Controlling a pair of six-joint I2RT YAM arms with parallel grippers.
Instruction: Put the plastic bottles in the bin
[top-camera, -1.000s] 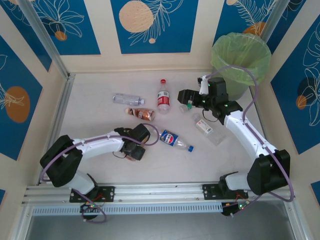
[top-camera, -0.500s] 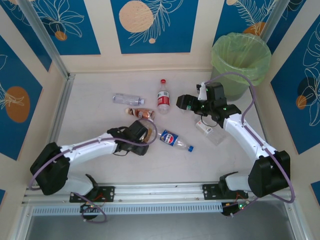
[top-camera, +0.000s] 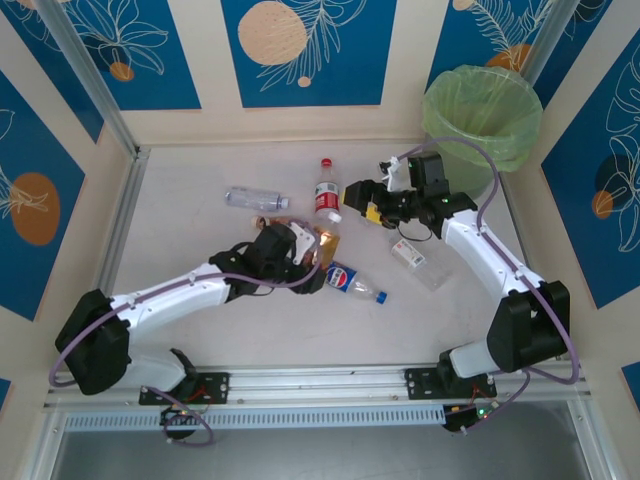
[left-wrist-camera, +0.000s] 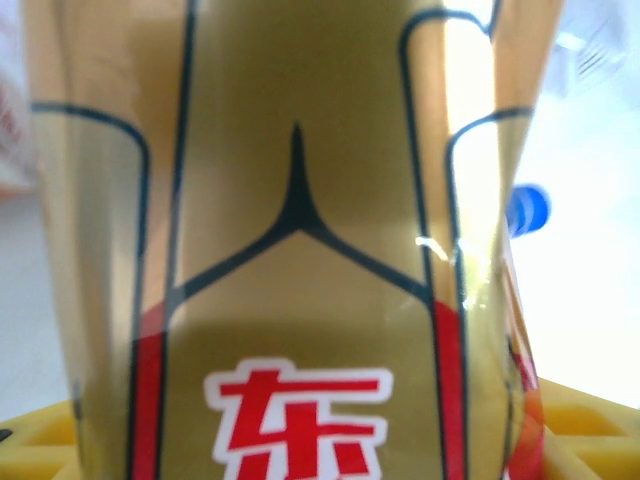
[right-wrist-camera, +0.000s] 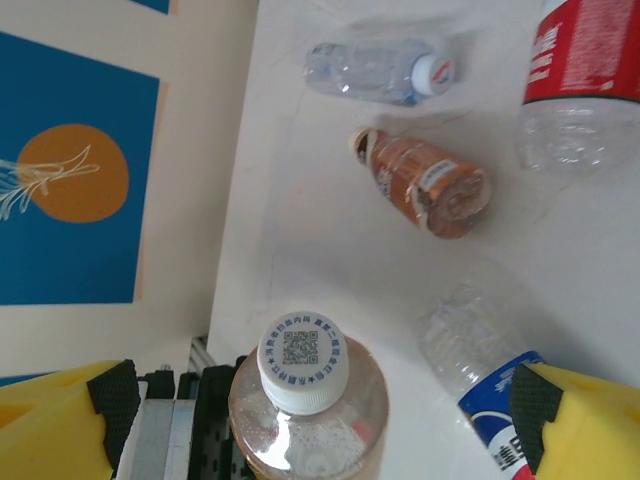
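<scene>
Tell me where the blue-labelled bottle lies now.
In the top view the blue-labelled bottle lies on its side mid-table, between the two arms, just nearer their bases than the left gripper, which holds a gold-labelled bottle.

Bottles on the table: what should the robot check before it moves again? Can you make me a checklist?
1. Left tool gripping the gold-label bottle: ok.
2. Right tool open, ready to grab: ok.
3. Red-label bottle close beside the right tool: ok.
4. Bin mouth open: ok.
5. Left tool's way to the bin: probably not ok, the right arm is in between.
6. How full the bin is: cannot tell.
</scene>
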